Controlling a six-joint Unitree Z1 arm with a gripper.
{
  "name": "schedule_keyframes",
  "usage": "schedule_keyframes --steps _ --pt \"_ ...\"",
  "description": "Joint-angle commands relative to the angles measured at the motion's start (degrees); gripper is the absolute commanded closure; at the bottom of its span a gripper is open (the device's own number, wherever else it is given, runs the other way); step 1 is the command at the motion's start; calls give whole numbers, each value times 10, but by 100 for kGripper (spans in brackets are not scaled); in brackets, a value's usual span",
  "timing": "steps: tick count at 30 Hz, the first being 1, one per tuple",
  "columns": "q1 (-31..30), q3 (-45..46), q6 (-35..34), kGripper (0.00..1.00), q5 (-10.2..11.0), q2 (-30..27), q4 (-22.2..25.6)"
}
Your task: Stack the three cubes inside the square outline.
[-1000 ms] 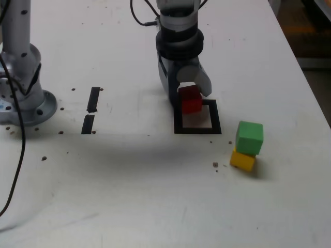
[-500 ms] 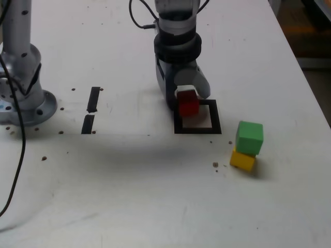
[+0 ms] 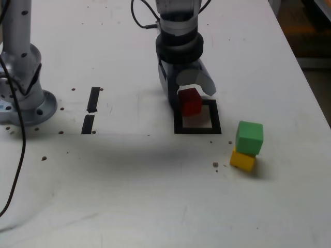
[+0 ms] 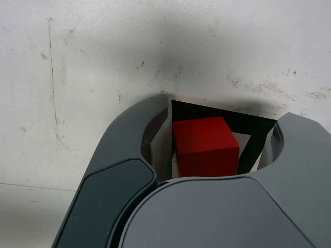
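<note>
Nearest to the camera in the exterior view, at the right side of the white table (image 3: 155,196), the green cube (image 3: 250,137) sits on top of the yellow cube (image 3: 242,159), and both are outside the square outline (image 3: 197,128), a little nearer and more to the right than it. Farther away lies the square outline itself, a black frame with a white centre. The red cube (image 3: 190,101) rests on the table at the far left part of this frame, over its far edge and partly on the white centre. The gripper (image 3: 187,87) hangs directly over the far side of the red cube, pointing down. In the wrist view the red cube (image 4: 205,146) stands between the two jaws, and a gap shows on each side of it, so the jaws are apart and do not clamp it. At the left, two short black tape strips (image 3: 91,109) lie on the table, and beyond them stands a grey base (image 3: 23,98) of another arm.
</note>
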Motion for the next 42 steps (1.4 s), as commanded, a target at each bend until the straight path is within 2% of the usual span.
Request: schedule_keyframes --steps 1,7,14,22,35,38,42 --pt "-2 -4 -1 29 0 1 0" --pt "-10 -3 -1 28 0 -5 14" --pt "-9 0 -2 28 9 -22 36" --pt "-8 -4 -2 36 7 -12 33" --pt "-8 -18 -2 33 6 9 21" --pt "-8 -19 -2 38 2 15 21" --pt "-9 -18 -2 57 -1 18 18"
